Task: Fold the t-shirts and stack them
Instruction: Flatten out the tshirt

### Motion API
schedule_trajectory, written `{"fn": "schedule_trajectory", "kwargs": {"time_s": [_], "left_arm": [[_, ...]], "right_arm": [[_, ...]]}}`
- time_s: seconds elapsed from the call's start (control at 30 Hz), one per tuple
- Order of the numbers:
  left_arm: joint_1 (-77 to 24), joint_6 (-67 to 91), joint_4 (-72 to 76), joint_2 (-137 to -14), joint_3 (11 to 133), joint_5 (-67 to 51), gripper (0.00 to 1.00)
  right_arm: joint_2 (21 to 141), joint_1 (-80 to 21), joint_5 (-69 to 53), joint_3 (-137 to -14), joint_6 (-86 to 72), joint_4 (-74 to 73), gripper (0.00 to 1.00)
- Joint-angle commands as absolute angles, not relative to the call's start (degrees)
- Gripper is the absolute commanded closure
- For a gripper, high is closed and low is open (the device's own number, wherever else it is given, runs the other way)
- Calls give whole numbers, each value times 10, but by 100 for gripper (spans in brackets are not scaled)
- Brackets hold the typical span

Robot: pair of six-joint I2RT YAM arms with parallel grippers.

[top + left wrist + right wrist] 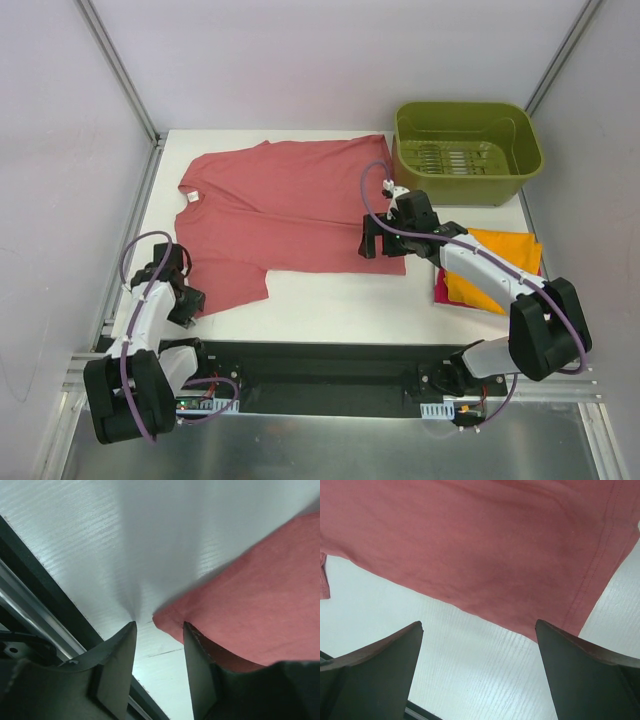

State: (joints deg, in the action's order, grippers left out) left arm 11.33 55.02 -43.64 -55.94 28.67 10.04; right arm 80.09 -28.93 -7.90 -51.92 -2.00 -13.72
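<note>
The dusty-red t-shirt (290, 205) lies spread flat on the white table, collar to the left and hem to the right. My left gripper (190, 300) is open beside its near sleeve; in the left wrist view the sleeve corner (167, 622) lies at the tips of the gripper (159, 627). My right gripper (383, 240) is open wide over the shirt's near hem corner; in the right wrist view the cloth (485, 545) lies just beyond the gripper (479, 625). The folded orange t-shirt (500, 262) lies on the magenta-pink one (440, 290) at the right.
A green tub (466, 150) stands at the back right, next to the shirt's hem. Bare white table (330, 300) runs along the near edge, ending at the black base rail (320, 365). Metal frame posts stand at the back corners.
</note>
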Motion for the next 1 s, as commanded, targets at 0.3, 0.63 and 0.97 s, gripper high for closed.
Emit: {"fn": "schedule_trajectory", "kwargs": {"time_s": [0.3,0.63,0.97], "left_arm": [[115,528,-369,-656,271,82,93],[115,480,-345,-554,279,68,100],[115,495,-344,-498,283,81,100]], "right_arm": [[732,-275,-58,-483,-40,-138,0],[641,-258,23,-449,-103,-251,1],[707,-264,110,-460,-260,-309,36]]}}
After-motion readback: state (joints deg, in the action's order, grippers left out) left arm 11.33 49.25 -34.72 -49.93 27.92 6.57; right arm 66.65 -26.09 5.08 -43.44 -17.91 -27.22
